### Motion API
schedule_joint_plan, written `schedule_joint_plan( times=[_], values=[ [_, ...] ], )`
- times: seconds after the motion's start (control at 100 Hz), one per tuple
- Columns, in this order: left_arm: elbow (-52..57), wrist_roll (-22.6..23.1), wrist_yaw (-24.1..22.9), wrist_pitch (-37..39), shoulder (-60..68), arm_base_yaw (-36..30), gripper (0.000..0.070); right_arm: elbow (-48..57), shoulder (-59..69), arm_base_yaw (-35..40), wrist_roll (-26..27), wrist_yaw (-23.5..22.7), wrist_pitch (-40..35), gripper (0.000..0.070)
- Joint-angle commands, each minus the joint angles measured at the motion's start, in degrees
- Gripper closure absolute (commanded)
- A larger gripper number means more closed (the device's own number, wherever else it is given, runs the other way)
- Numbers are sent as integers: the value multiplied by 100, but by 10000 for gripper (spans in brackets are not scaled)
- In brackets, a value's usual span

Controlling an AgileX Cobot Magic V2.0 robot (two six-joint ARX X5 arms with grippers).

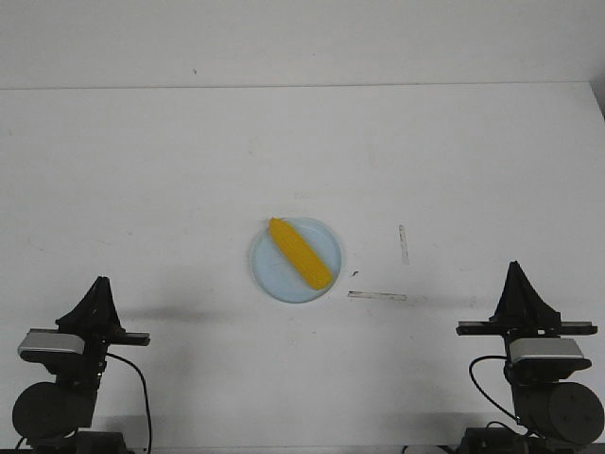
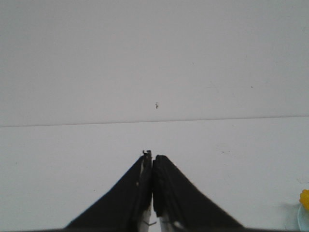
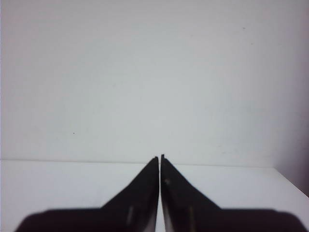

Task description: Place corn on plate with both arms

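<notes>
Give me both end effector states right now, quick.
Left end effector: closed, holding nothing.
Right end effector: closed, holding nothing.
The corn lies on the plate, clear of both.

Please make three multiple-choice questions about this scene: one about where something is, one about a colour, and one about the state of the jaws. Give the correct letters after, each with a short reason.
1. Where is the corn?
A. On the plate
B. On the bare table beside the left arm
C. Held in the right gripper

2. What colour is the plate?
A. Red
B. Pale light blue
C. Black

3. How do the jaws of the two grippers stand?
A. Both shut and empty
B. Both wide open
C. Left shut on the corn, right open

Answers:
1. A: the corn lies diagonally across the plate, apart from both arms.
2. B: the plate's rim and bare part show pale blue against the white table.
3. A: the jaws of the left gripper and the right gripper meet with nothing between them.
</notes>
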Motion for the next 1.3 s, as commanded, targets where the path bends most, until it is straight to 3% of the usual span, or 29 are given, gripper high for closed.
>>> schedule_joint_plan(
  times=[0.0,0.62,1.29],
  values=[
    [-125,-4,-31,42,-15,2,699,-11,-4,-7,-22,-4,39,692],
    [-1563,-9,-142,310,-763,7,699,-11,-4,-7,-22,-2,39,692],
    [-1552,-26,-122,168,-761,7,699,-11,-2,-7,-22,-2,39,693]
  ],
)
